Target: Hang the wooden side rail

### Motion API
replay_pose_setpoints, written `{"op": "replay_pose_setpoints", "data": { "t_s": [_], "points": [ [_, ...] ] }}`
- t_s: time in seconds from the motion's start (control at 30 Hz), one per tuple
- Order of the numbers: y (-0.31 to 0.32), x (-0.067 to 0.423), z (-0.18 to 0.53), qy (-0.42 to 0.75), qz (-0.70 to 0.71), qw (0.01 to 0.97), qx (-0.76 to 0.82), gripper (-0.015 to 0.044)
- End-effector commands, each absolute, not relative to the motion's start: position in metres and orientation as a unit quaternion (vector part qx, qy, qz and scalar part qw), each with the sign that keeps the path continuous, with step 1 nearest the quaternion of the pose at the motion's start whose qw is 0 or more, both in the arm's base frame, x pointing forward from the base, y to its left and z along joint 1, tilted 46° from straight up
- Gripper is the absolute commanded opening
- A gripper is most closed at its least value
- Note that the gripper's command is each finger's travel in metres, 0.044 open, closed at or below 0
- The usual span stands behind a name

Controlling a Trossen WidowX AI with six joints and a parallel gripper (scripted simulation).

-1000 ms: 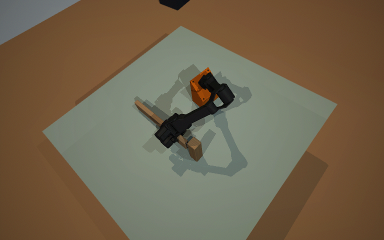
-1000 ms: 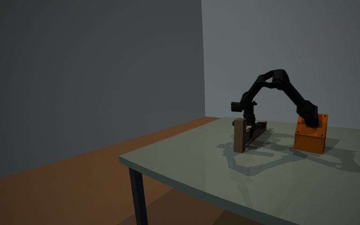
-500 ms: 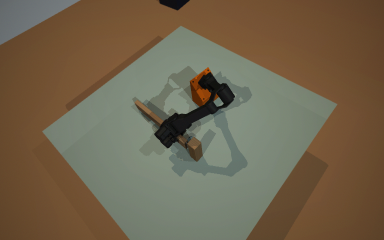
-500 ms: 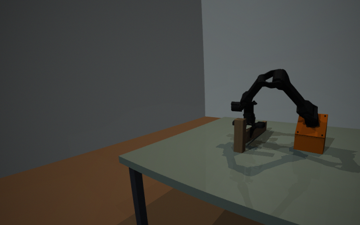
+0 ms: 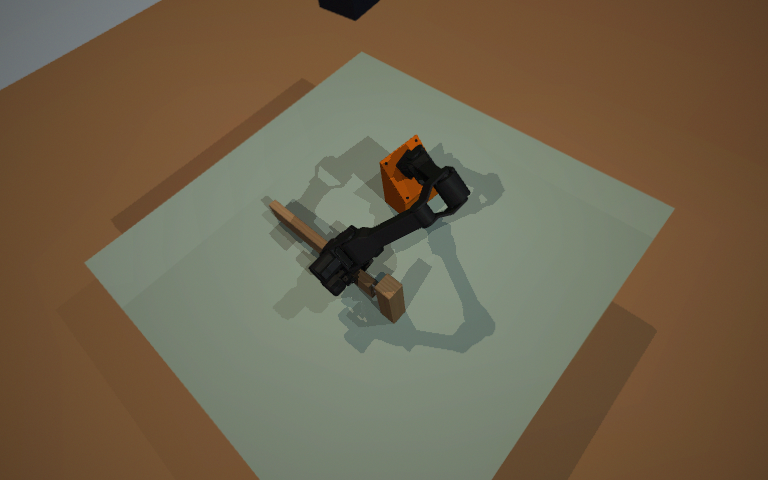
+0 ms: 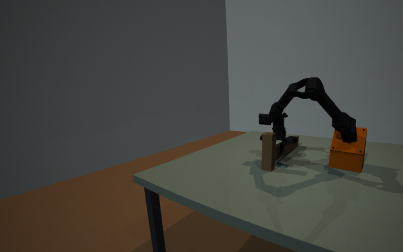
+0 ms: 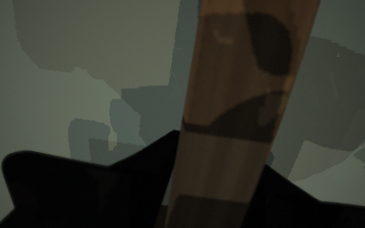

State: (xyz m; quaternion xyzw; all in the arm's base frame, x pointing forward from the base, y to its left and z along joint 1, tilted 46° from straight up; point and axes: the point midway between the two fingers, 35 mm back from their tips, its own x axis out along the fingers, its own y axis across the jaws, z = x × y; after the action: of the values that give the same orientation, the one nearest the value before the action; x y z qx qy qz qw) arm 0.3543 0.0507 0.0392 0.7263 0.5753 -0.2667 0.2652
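The wooden side rail [image 5: 294, 225] [image 6: 292, 144] [image 7: 238, 114] lies slanted across the table. Its far end [image 5: 277, 209] rests on the table top, and its near end reaches the upright wooden headboard post [image 5: 391, 298] [image 6: 268, 151]. My gripper [image 5: 339, 271] [image 6: 282, 140] is shut on the rail close to the post. In the wrist view the rail runs up between the dark fingers. The steel hooks and the pins in the post's slot are hidden by the gripper and the post.
The arm's orange base block [image 5: 399, 175] [image 6: 347, 151] stands behind the post. The grey-green table [image 5: 509, 316] [image 6: 208, 184] has its front edge near in the exterior view. A dark object [image 5: 348, 6] lies on the brown floor beyond the table.
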Motion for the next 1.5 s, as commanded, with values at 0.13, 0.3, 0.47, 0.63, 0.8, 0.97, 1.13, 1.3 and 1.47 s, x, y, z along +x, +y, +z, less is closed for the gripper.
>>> {"op": "replay_pose_setpoints", "data": {
  "t_s": [0.13,0.3,0.47,0.63,0.8,0.97,1.13,1.3,1.47],
  "points": [
    [0.0491,0.3555,0.0407,0.571,-0.270,0.262,0.730,0.0000],
    [0.0490,0.3560,0.0416,0.571,-0.270,0.262,0.730,0.0000],
    [0.0490,0.3560,0.0423,0.571,-0.270,0.262,0.730,0.0000],
    [0.0498,0.3556,0.0424,0.571,-0.270,0.262,0.730,0.0000],
    [0.0502,0.3550,0.0428,0.571,-0.270,0.262,0.730,0.0000],
    [0.0505,0.3551,0.0433,0.571,-0.270,0.262,0.730,0.0000],
    [0.0511,0.3555,0.0434,0.571,-0.270,0.262,0.730,0.0000],
    [0.0512,0.3560,0.0441,0.571,-0.270,0.262,0.730,0.0000],
    [0.0512,0.3562,0.0448,0.571,-0.270,0.262,0.730,0.0000]
  ]
}}
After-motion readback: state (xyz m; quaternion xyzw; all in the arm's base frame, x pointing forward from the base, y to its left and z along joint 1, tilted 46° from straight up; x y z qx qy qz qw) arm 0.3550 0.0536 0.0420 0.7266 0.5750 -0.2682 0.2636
